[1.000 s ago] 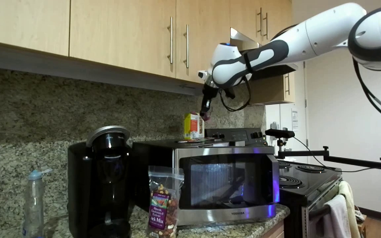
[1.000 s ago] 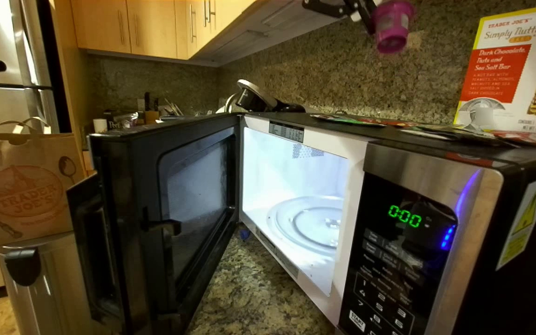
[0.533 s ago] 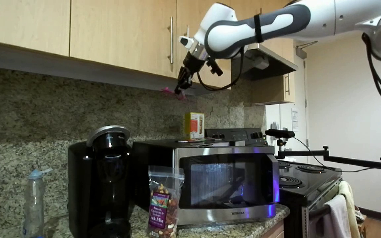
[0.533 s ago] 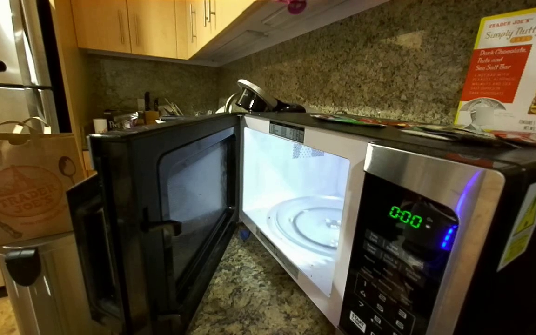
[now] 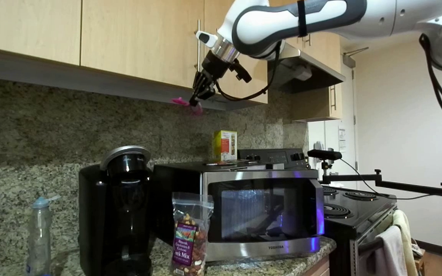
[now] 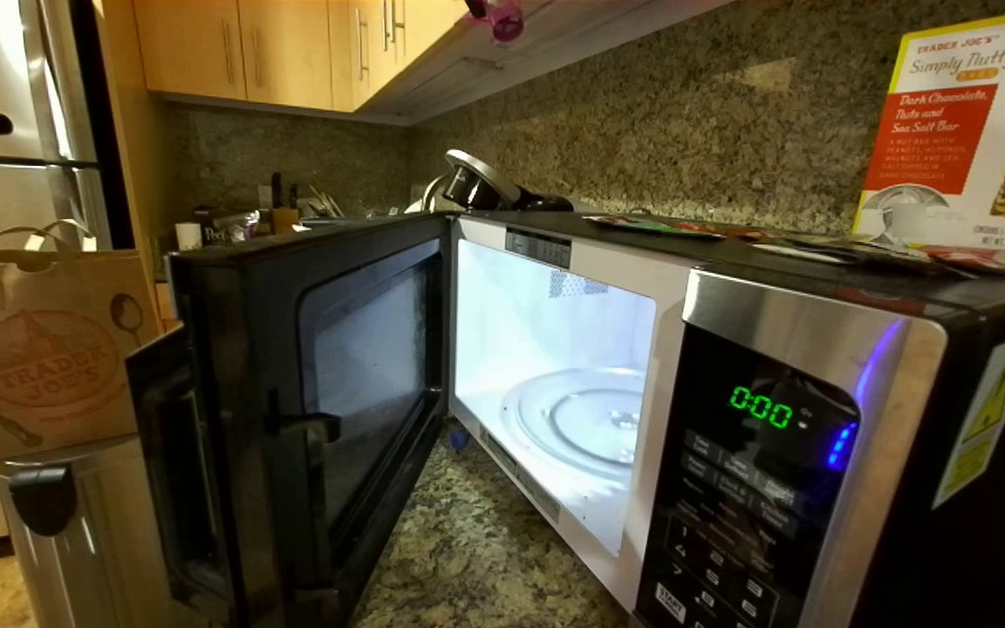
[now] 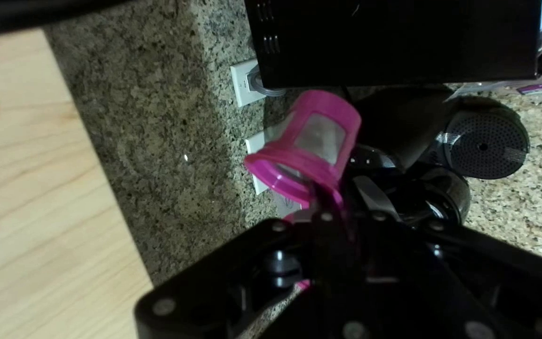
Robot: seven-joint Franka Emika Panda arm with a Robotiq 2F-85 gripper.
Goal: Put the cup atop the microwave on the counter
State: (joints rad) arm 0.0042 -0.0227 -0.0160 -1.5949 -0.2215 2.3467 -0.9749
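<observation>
Gripper [image 5: 193, 102] is pinching the cup [image 7: 315, 141] near its rim, tilted in mid-air higher than the microwave [image 5: 240, 251]; clean placement is probably requiring levelling before slow lowering onto counter [image 7: 530, 216].

A tall black, silver-topped coffee maker [image 5: 109, 214] has a clear, blue-capped bottle [image 5: 40, 237] near one flank and a purple-labelled plastic bag of nuts [image 5: 189, 241] near the other. A yellowish cloth towel [image 5: 406, 237] and a greyish cloth towel [image 5: 391, 251] hang from the black coil-burner stove [image 5: 363, 210]. I see a white, red-panelled cardboard box [image 6: 939, 131], upright, and a printed brown paper bag [image 6: 49, 366] just above a silver bin [image 6: 99, 541].
</observation>
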